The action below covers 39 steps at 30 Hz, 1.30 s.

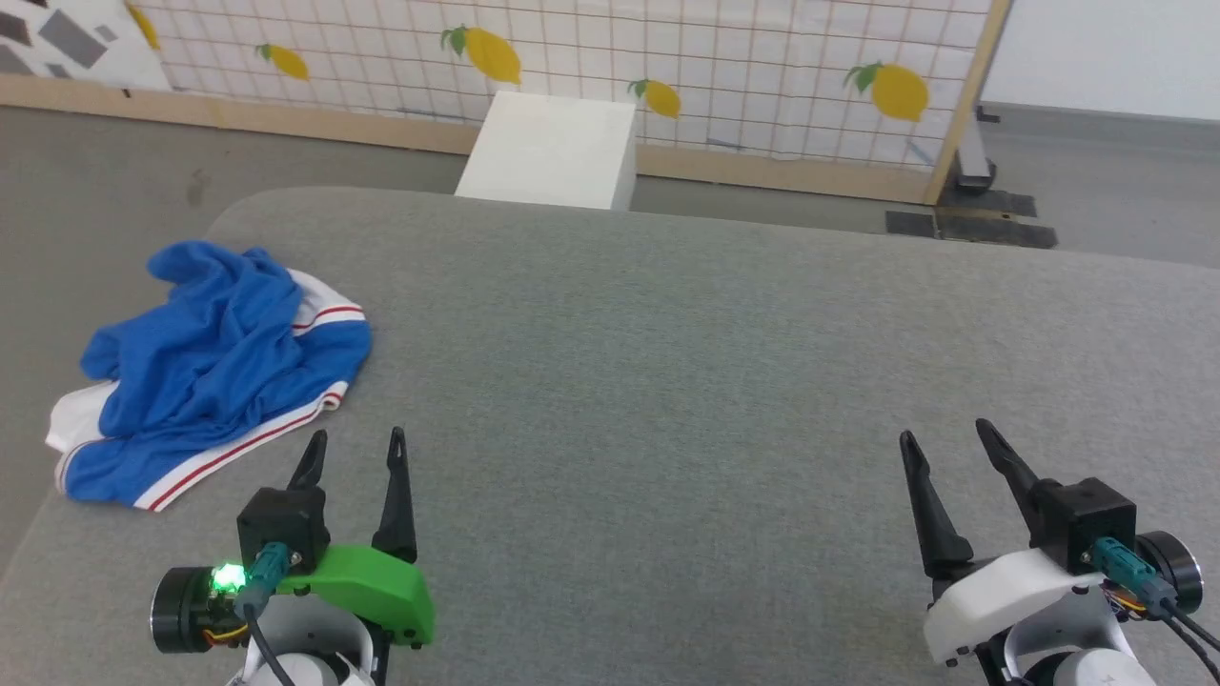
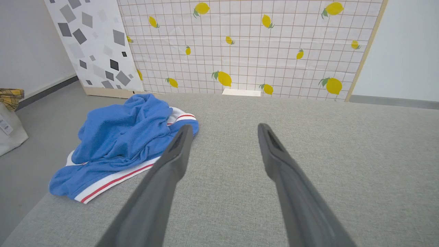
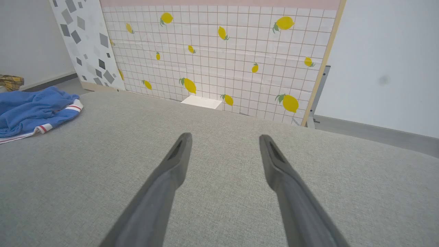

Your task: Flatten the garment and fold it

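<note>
I have both tools well above the grey fabric-covered table, fingers pointing away from me. The left tool stands with its two dark fingers spread wide and nothing between them. The right tool is the same, parted wide and holding nothing.

The garment lies in a crumpled heap ahead of the left tool and off to its left, near its fingertips but apart from them, at the table's left edge. It is bright blue, with white bands edged in thin red stripes showing along the side nearest the tool and at the heap's far right. From the right tool it is well apart, far off to the left across bare fabric.

Beyond both tools, past the table's far edge, a white box stands against a tiled panel printed with lemons.
</note>
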Motion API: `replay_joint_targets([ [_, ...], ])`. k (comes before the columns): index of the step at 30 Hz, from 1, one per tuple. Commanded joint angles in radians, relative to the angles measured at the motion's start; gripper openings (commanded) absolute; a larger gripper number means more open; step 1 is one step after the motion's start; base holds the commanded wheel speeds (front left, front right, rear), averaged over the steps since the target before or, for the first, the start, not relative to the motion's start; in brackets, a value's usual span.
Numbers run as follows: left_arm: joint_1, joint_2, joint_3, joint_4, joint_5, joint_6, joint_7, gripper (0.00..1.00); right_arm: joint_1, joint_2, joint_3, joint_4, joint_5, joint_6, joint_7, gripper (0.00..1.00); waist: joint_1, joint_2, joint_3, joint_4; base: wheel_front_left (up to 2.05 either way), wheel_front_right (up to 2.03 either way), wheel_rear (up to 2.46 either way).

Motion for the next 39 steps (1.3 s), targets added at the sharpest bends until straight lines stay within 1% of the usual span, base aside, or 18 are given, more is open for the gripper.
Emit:
replay_joint_targets([
  [1, -0.009, 0.004, -0.002, 0.006, -0.011, 0.008, -0.012, 1.00, -0.017, 0.001, 0.001, 0.006, 0.010, 0.000, -0.011, 1.00, 0.0000, 0.0000, 0.000, 0.027, 0.00, 0.00, 0.00],
  [12, -0.005, 0.009, 0.002, 0.017, -0.035, 0.028, -0.035, 1.00, -0.029, 0.001, 0.012, 0.025, 0.029, 0.000, -0.030, 1.00, 0.0000, 0.0000, 0.000, 0.113, -0.01, -0.01, -0.01],
  [39, 0.021, 0.023, -0.006, 0.005, -0.081, 0.096, -0.076, 1.00, -0.050, 0.001, 0.041, 0.048, 0.053, -0.001, -0.070, 1.00, 0.0000, 0.0000, 0.001, 0.247, -0.01, -0.01, -0.01],
])
